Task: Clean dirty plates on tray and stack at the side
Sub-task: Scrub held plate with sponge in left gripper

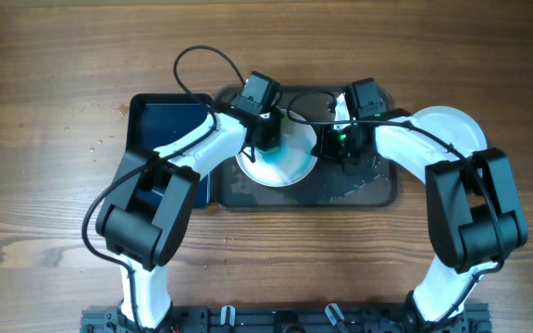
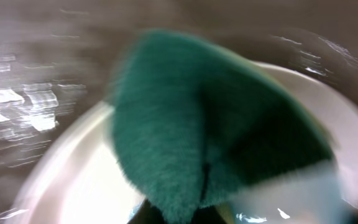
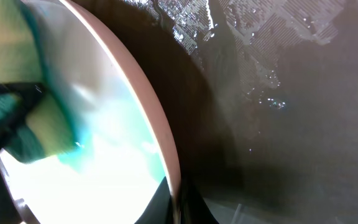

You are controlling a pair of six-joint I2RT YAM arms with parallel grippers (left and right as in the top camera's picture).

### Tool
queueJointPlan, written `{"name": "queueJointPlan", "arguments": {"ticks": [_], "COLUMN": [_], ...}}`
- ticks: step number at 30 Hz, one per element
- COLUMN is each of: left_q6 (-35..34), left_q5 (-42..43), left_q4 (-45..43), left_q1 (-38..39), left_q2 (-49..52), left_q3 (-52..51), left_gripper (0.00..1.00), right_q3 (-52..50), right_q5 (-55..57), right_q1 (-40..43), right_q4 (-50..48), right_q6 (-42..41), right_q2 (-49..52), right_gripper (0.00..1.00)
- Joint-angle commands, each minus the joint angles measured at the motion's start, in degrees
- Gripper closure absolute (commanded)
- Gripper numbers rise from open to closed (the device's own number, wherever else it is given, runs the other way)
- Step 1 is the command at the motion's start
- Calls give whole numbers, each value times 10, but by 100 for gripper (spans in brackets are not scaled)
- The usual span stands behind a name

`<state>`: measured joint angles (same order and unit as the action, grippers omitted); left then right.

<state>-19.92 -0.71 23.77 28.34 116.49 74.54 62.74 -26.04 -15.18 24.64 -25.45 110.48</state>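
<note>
At centre frame on the dark plastic tray (image 1: 378,190), the left gripper (image 1: 271,146) clamps a green scouring sponge (image 2: 197,137) against the round white plate (image 1: 290,166), whose rim the right gripper (image 1: 345,153) pinches. Scrubbing looks midway. One other white plate (image 1: 452,125) sits off-tray at right, and stacking remains.

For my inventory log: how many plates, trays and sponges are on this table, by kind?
Plates: 2, the scrubbed plate and the side plate
Trays: 2, the dark tray and the blue tray
Sponges: 1, the green sponge
Total: 5
</note>
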Motion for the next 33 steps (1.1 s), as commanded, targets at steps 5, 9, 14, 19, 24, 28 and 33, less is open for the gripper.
{"name": "queueJointPlan", "arguments": {"ticks": [5, 9, 14, 19, 24, 28, 33], "left_q6": [-28, 69, 92, 88, 7, -51, -110], "left_q5": [-7, 216, 294, 291, 96, -112, -174], "left_q4": [158, 224, 191, 101, 26, 26, 110], "left_q1": [-7, -7, -8, -9, -9, -9, -10], "left_q2": [17, 17, 17, 17, 17, 17, 17], "left_q3": [-10, -10, -10, -10, -10, -10, -10], "left_gripper": [96, 96, 96, 96, 96, 96, 96], "right_q3": [12, 12, 12, 12, 12, 12, 12], "right_q5": [-1, -1, -1, -1, -1, -1, -1], "right_q1": [1, 1, 1, 1, 1, 1, 1], "right_q4": [0, 0, 0, 1, 1, 1, 1], "right_q6": [0, -1, -2, -2, -2, -1, -1], "right_q2": [10, 10, 10, 10, 10, 10, 10], "right_gripper": [96, 96, 96, 96, 96, 96, 96]}}
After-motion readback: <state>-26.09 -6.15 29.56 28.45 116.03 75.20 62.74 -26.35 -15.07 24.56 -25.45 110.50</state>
